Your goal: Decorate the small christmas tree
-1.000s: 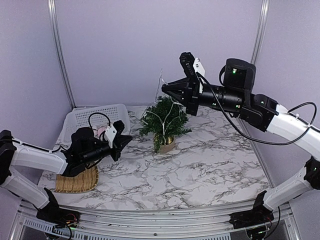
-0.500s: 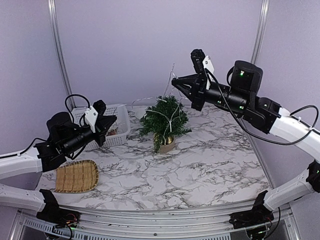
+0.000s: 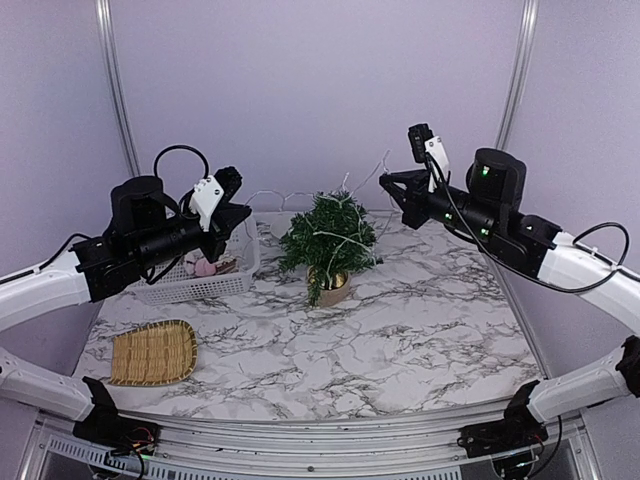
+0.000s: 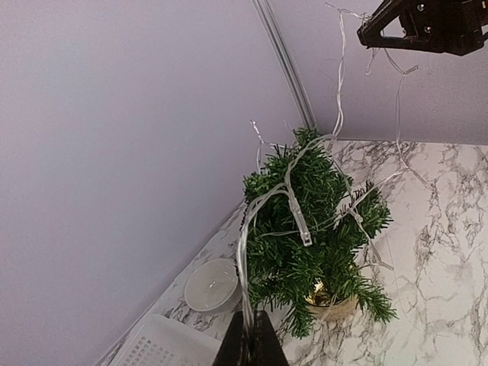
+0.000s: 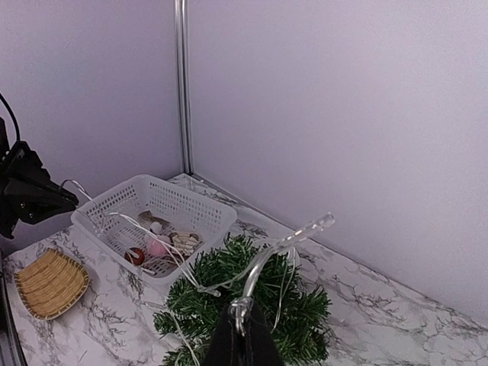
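The small christmas tree (image 3: 330, 240) stands in its tan pot (image 3: 333, 291) at the middle back of the marble table. A clear string of lights (image 3: 340, 205) is draped over its top. My left gripper (image 3: 243, 212) is left of the tree, above the basket, and is shut on one end of the string (image 4: 245, 252). My right gripper (image 3: 385, 181) is up and to the right of the tree, shut on the other part of the string (image 5: 282, 242). The tree also shows in the left wrist view (image 4: 313, 236) and the right wrist view (image 5: 206, 305).
A white plastic basket (image 3: 190, 295) with small ornaments stands at the back left, also in the right wrist view (image 5: 152, 200). A woven tray (image 3: 152, 352) lies at the front left. A small white dish (image 4: 212, 284) sits behind the tree by the wall.
My left gripper rose from beside the woven tray to above the basket, beside the tree. My right gripper moved right, away from above the tree, drawing the string out.
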